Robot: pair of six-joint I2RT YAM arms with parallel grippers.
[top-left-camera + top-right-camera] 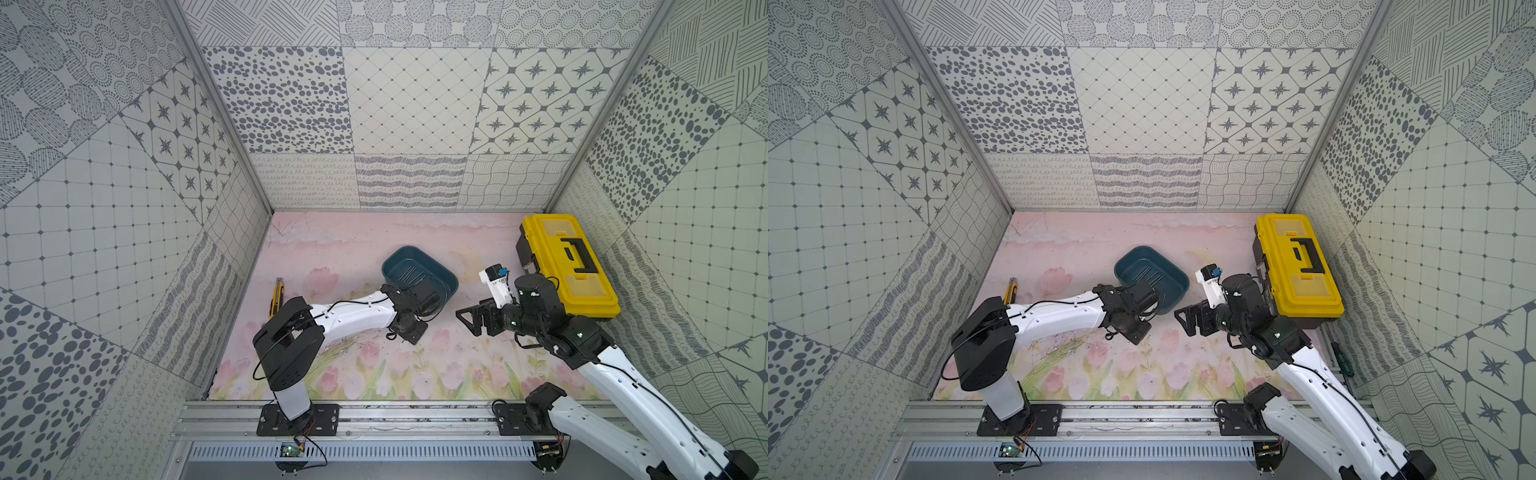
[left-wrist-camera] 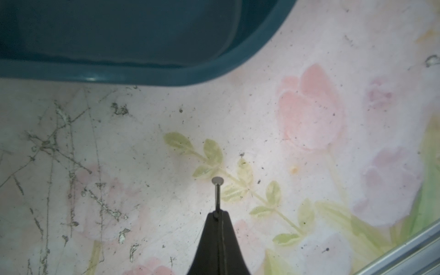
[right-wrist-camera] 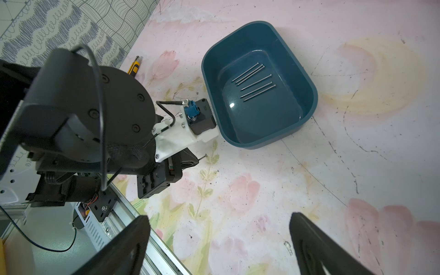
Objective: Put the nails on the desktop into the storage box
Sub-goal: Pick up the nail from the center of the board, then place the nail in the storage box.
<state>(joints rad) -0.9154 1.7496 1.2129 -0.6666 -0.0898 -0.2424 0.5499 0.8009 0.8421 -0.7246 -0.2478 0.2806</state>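
While the left gripper [image 2: 217, 214] pinches one nail [image 2: 217, 194] by its tip just short of the storage box [image 2: 166, 77], the hold appears slight. A jolt could drop it onto the desktop [image 2: 309, 166]; the right gripper [image 3: 219, 216] stands wide, empty.

So the whole setup sits inside a three-sided booth. The back wall [image 1: 407, 124], left wall [image 1: 83, 208] and right wall [image 1: 685, 166] are all pale cream panels in a patchwork of grey prints: dots, star tiles, diamond grids, wavy lines and scribbly loops. Bare aluminium corner posts [image 1: 219, 108] [image 1: 606, 104] run up where the walls meet. The floor is a pale pink desktop printed with tulips and green leaves [image 1: 332, 249], pretty scuffed with dark scratches. Along the open front edge there's a silver aluminium rail [image 1: 415, 417], with a grey slotted vent strip [image 1: 415, 451] just in front of it. Lighting is bright and even, with only soft shadows.
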